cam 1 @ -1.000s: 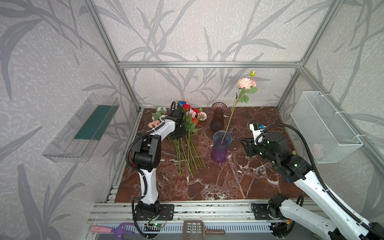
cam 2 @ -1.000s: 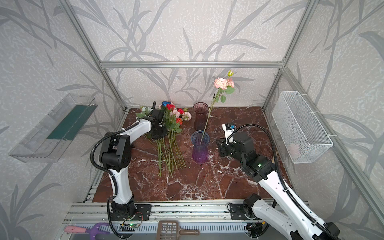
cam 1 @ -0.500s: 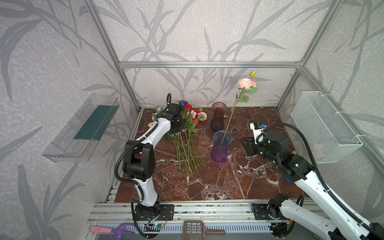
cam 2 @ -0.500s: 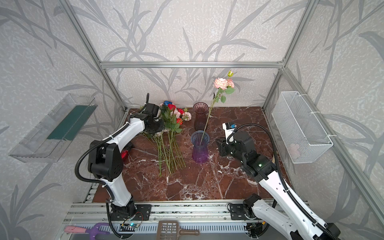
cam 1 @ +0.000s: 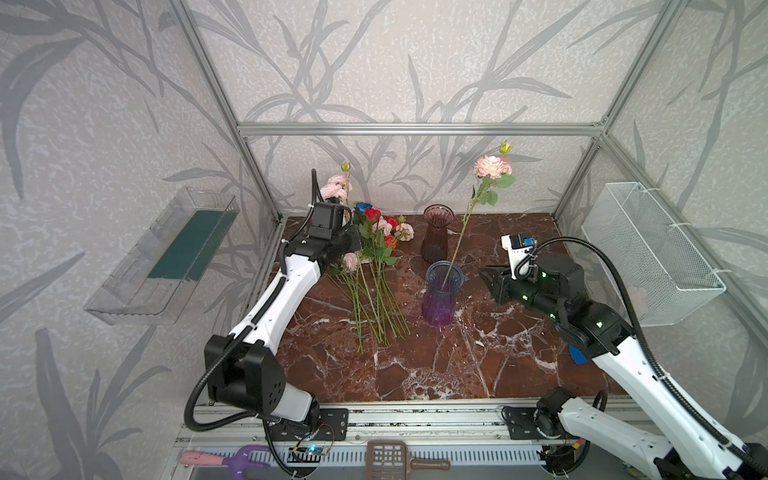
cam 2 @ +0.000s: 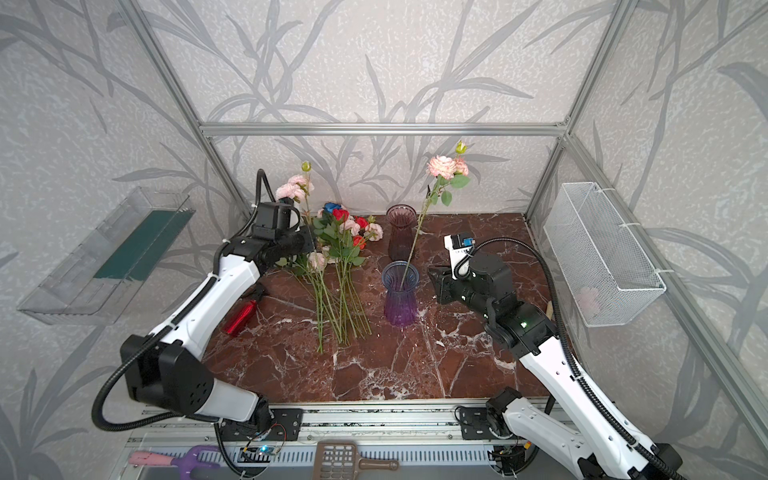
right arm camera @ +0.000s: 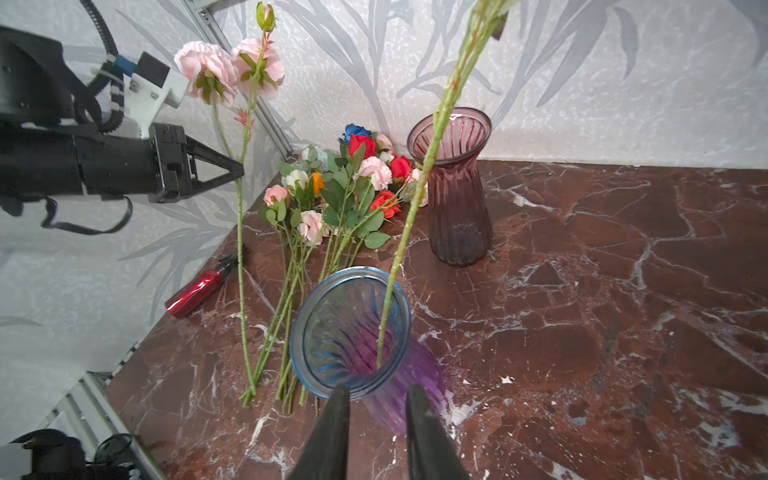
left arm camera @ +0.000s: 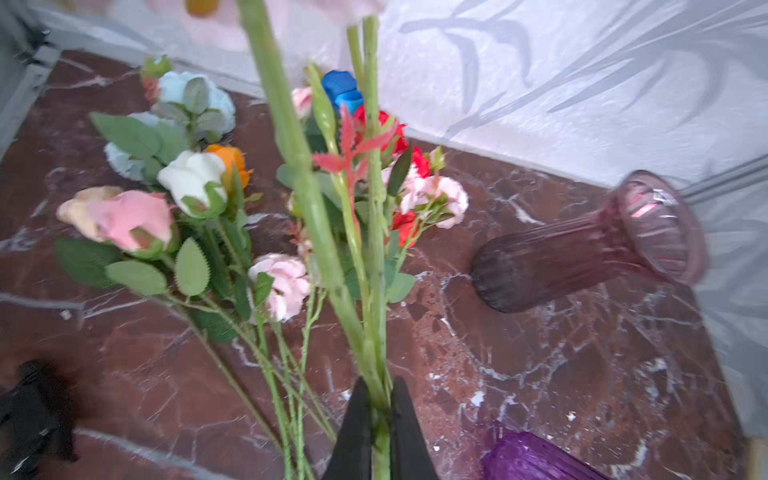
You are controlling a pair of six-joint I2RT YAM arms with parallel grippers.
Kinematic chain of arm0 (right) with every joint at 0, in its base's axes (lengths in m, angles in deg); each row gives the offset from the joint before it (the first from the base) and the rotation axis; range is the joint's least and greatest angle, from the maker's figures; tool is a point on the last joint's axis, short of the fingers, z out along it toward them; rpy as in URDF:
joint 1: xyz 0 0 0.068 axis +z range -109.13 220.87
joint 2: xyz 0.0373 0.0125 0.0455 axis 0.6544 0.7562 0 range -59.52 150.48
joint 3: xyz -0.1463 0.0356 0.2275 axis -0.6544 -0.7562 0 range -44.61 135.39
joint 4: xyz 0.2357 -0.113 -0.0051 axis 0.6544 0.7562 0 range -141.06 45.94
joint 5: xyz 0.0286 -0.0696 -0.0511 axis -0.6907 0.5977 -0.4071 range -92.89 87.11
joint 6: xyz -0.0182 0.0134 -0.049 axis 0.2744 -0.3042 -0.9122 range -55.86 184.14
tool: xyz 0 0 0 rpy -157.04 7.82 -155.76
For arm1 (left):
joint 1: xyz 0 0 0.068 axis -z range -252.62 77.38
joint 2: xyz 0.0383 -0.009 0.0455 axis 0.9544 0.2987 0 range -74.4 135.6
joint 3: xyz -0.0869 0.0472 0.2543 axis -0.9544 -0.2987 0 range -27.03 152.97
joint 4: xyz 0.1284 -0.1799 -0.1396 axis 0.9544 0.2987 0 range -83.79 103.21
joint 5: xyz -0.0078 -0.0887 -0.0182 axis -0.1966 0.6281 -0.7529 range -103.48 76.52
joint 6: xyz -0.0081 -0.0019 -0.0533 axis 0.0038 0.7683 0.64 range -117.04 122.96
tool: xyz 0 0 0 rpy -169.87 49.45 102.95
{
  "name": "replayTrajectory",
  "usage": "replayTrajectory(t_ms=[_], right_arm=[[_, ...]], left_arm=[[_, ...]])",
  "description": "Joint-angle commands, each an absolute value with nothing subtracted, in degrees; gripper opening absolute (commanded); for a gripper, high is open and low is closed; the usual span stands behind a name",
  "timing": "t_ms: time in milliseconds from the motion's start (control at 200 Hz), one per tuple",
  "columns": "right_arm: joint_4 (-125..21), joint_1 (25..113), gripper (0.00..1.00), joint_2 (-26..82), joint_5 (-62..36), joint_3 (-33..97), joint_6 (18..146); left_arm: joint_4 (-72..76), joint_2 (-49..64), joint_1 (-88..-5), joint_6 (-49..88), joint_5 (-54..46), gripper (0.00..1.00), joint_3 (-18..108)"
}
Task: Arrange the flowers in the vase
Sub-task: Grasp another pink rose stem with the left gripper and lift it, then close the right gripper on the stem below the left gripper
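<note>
Broadly, one red-brown marble counter (cam 1: 519, 345) carries two ribbed glass vases: a blue-and-purple vase (cam 1: 441, 297) at centre, a mauve vase (cam 1: 437, 235) farther back. One tall pale pink flower (cam 1: 491, 166) stands in the blue-and-purple vase, leaning right. Left of it lies a bunch of red, white, orange, blue and pink flowers (cam 1: 374, 245). The left hand (right arm camera: 237, 171) pinches one upright two-bloom pink stem (right arm camera: 208, 66) beside them; the right hand (right arm camera: 376, 395), just right of that vase, is slightly spread, empty.

A flower (cam 1: 492, 167) stands in the near vase (cam 1: 438, 305), another vase (cam 1: 435, 243) behind, loose flowers (cam 1: 376, 249) lying left.
</note>
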State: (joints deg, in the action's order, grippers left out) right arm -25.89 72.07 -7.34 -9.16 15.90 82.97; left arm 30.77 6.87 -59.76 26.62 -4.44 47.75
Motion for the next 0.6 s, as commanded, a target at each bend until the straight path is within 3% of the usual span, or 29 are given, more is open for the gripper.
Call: replayTrajectory(t_ms=[0, 170, 300, 595], right_arm=[[-29.7, 72.8, 0.27, -7.2, -13.8, 19.1, 84.7], [-30.3, 80.0, 0.35, -4.3, -12.7, 23.7, 82.0], [-29.0, 87.0, 0.40, 1.6, -9.9, 29.1, 78.7], [-33.5, 89.1, 0.44, 17.0, -17.2, 38.5, 80.2]], left_arm=[[11.5, -0.9, -59.4, 26.7, 9.7, 0.00, 41.0], [-7.2, -9.3, -58.5, 30.0, 19.7, 0.00, 32.2], [-12.3, -10.8, -57.3, 33.4, 26.3, 0.00, 31.8], [-20.3, -10.1, -56.1, 41.2, 33.9, 0.00, 31.9]])
